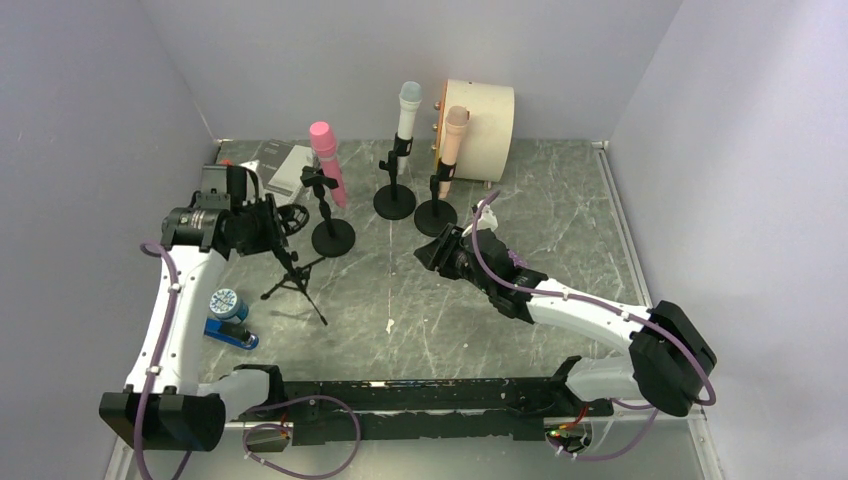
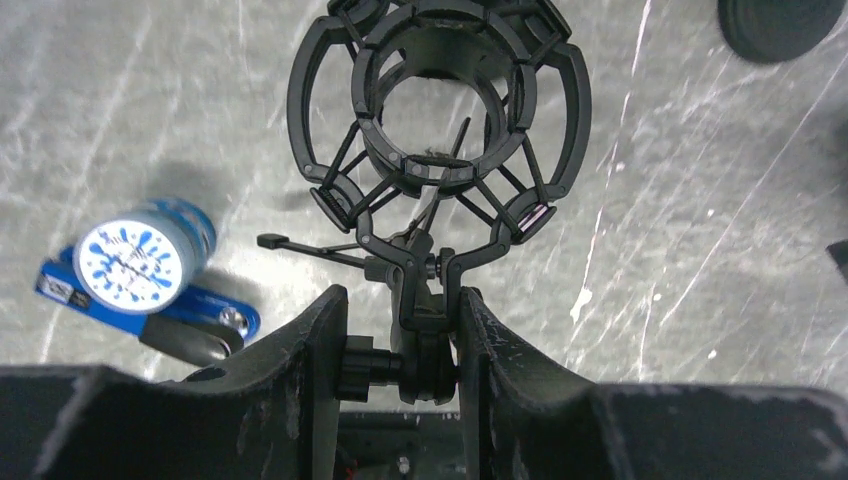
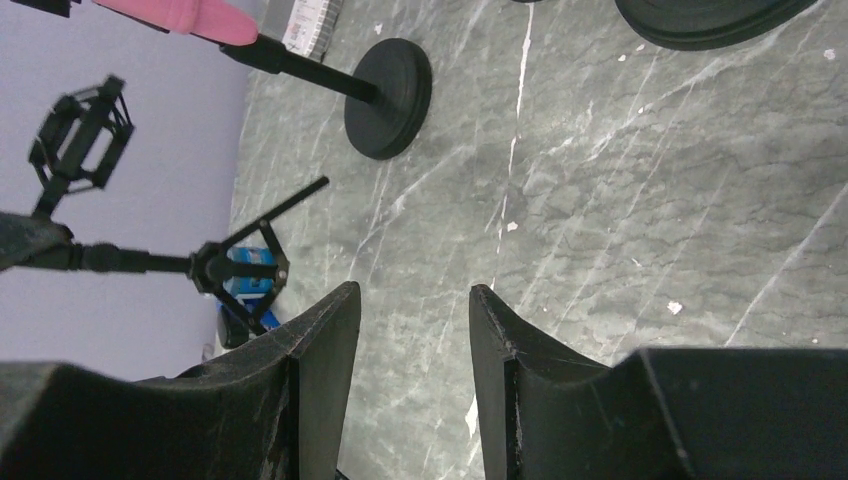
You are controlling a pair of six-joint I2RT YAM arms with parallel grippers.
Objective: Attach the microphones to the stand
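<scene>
Three mics stand clipped in round-base stands at the back: a pink one (image 1: 325, 155), a white one with a pale-blue head (image 1: 408, 108) and a peach one (image 1: 454, 135). The purple glitter mic is partly hidden behind my right gripper. A black tripod stand (image 1: 293, 275) carries an empty shock mount (image 2: 438, 110). My left gripper (image 1: 262, 225) is shut on the mount's swivel joint (image 2: 432, 350), just below the ring. My right gripper (image 1: 440, 250) is open and empty, low over the table in front of the peach mic's base (image 1: 436, 217). The right wrist view shows the pink mic (image 3: 180, 15) and the tripod (image 3: 215, 265).
A blue stapler and a round blue tub with a white-and-blue lid lie left of the tripod, and also show in the left wrist view (image 2: 130, 265). A beige drum-shaped box (image 1: 485, 115) stands behind the peach mic. Grey papers (image 1: 280, 165) lie at the back left. Walls close three sides.
</scene>
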